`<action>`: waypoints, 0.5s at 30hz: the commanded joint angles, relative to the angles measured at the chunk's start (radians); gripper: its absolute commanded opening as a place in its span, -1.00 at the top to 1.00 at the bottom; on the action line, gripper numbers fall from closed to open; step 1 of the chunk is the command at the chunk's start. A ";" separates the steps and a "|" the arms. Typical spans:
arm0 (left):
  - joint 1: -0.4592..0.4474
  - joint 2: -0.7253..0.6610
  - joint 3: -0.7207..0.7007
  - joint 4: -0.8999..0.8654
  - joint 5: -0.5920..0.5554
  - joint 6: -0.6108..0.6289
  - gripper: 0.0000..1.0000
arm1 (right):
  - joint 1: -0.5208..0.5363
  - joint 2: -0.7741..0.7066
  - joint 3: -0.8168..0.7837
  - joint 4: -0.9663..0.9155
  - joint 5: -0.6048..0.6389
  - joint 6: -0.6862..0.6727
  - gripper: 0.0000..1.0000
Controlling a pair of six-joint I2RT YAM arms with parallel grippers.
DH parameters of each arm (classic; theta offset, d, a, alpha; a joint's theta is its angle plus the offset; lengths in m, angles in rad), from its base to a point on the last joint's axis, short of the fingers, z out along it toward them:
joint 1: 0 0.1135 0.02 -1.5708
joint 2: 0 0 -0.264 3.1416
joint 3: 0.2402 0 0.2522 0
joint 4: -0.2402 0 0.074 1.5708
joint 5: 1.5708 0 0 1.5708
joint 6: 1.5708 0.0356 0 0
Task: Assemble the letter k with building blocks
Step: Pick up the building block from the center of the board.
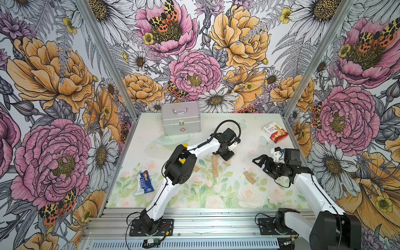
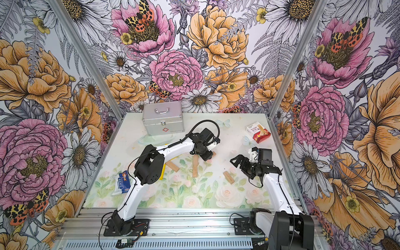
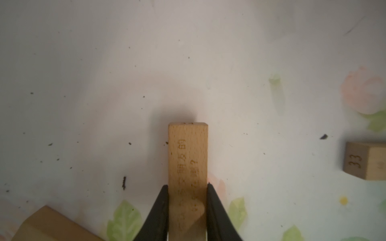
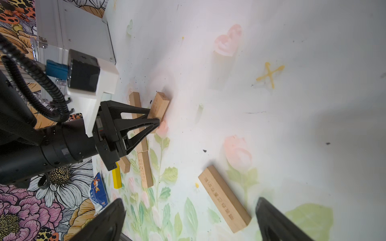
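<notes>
Aluminium rail [image 1: 205,223] | floral mat [image 1: 151,125] (crumb-speckled) | flowered walls [image 1: 54,86] | left pincer [image 3: 187,185] clamps block [image 3: 188,150]

Pale bench [image 1: 249,138] with printed roses. Far, left of centre: case [image 1: 180,118]. Far right: carton [image 1: 275,132]. Near left: sachet [image 1: 144,183]. In the middle, lying flat: wood block [image 1: 214,166]; second wood block [image 1: 249,177] to its right, well apart; yellow block [image 4: 116,177] to the left.

Case [image 1: 180,118] behind blocks [image 1: 214,166]; carton [image 1: 275,132] right; sachet [image 1: 144,183] left.
</notes>
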 commanded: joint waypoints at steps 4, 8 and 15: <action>0.003 -0.083 -0.007 -0.004 -0.029 -0.082 1.00 | 0.025 0.018 0.049 0.009 0.028 -0.008 -0.98; 0.011 -0.108 -0.023 -0.004 -0.021 -0.108 1.00 | 0.045 0.017 0.049 0.010 0.044 -0.002 -0.99; 0.022 -0.141 -0.075 -0.003 -0.037 -0.137 1.00 | 0.082 0.027 0.041 0.028 0.070 0.019 -0.99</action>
